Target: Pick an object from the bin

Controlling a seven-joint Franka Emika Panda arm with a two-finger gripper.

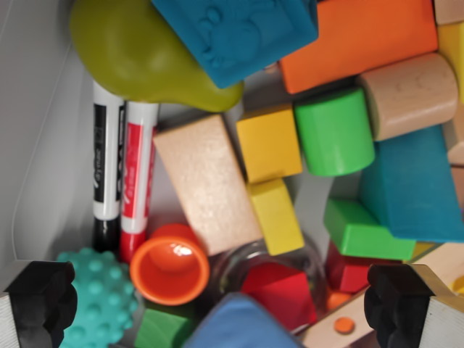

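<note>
Seen from the wrist: a grey bin (36,145) crowded with toys, viewed straight down. Gripper (235,297) spread wide and released, holding nothing, its 2 black pads (43,301) at the bottom corners of the frame. Between the pads, low in the frame: an orange cup (170,264) lying with its mouth toward the camera, a clear glass jar (272,272) over a red block (279,290), and a blue block (235,326) at the bottom edge. Just beside the pad at the wrist view's left, a teal knobbed ball (101,297); next to it, a dark green block (159,330). Along the bin wall at left, 2 markers side by side, 1 black (107,163) and 1 red (138,174), tips pointing down the frame, their upper ends under an olive-green pear-shaped toy (138,54). At centre, a plain wooden block (206,181) lying aslant, touching 2 yellow blocks (270,143). To the right, a green cylinder (335,132), a wooden cylinder (409,94), a teal block (413,188) and a green block (362,232). Across the top, an embossed blue block (235,32) overlapping an orange block (359,40).
</note>
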